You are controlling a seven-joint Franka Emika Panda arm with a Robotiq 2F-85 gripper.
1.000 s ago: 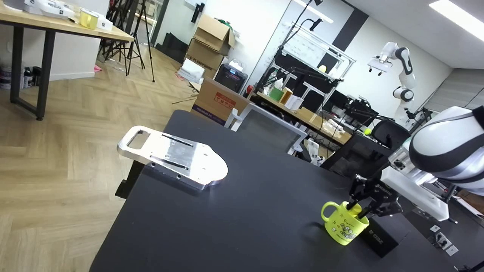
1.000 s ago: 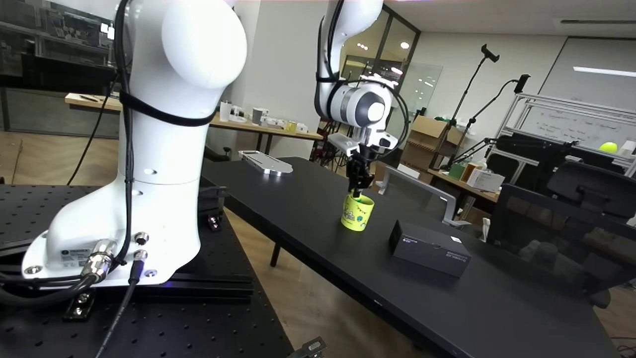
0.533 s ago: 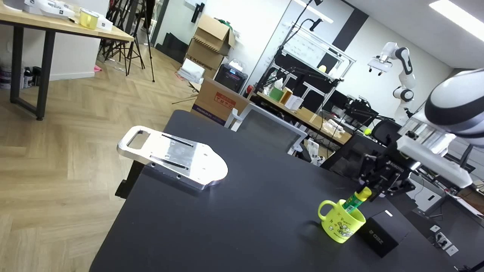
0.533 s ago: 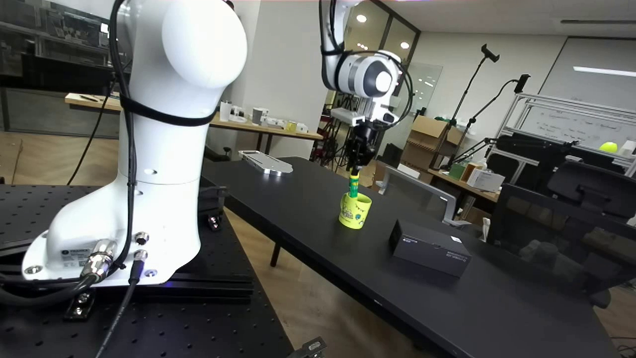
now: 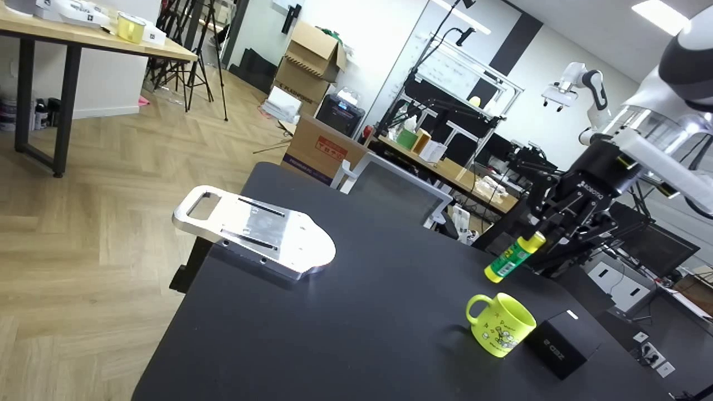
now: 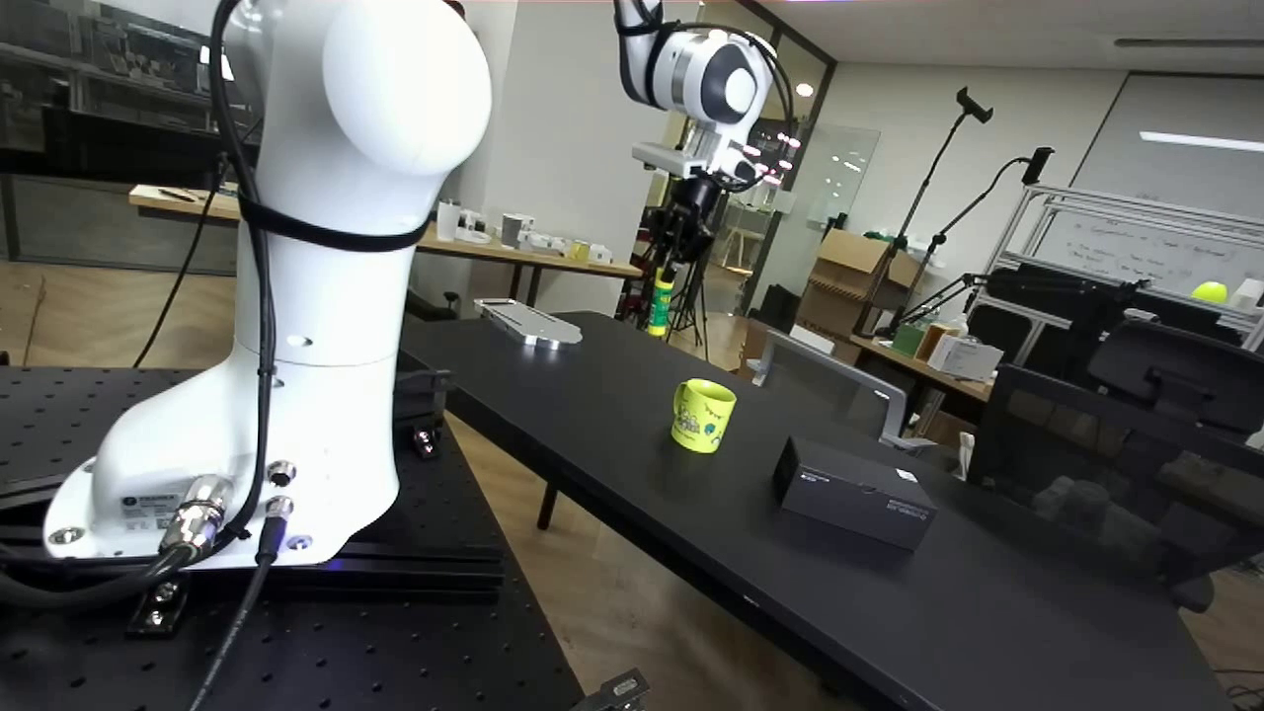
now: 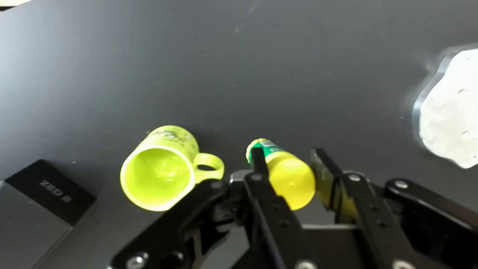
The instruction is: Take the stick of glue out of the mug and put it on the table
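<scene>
Stick of glue [image 5: 514, 258]: we see a slim, straight cylinder, bright yellow at both ends, with a green sleeve between.
Upper end: smooth, plain yellow; in the wrist view we look onto its round face, which has a small mark near the middle.
Sleeve: green, with paler print and a whitish, barcode-like patch; we cannot make out the letters.
Lower end: yellow, its edge looking ridged to us in the wrist view.
Lean: in an exterior view we find the stick of glue [image 6: 660, 306] near upright, its lower end a little to the left.
Place: we have it in the air, out of the mug [image 5: 503, 324] and higher than the table [image 5: 334, 334], on the mug's handle side.
Gripper [image 7: 288, 160]: we see its black fingers [image 7: 259, 160] close together, one on each side of the yellow upper end, holding it between them; how firmly they press we cannot tell.
Mug: upright on the table, bright yellow-green with a printed cartoon; from the wrist view we see down into its glossy inside.
Box [image 5: 563, 345]: black, printed "ZED 2", near the mug.
Metal plate [image 5: 262, 228]: silvery, well apart from the mug, reaching past the table's edge.
</scene>
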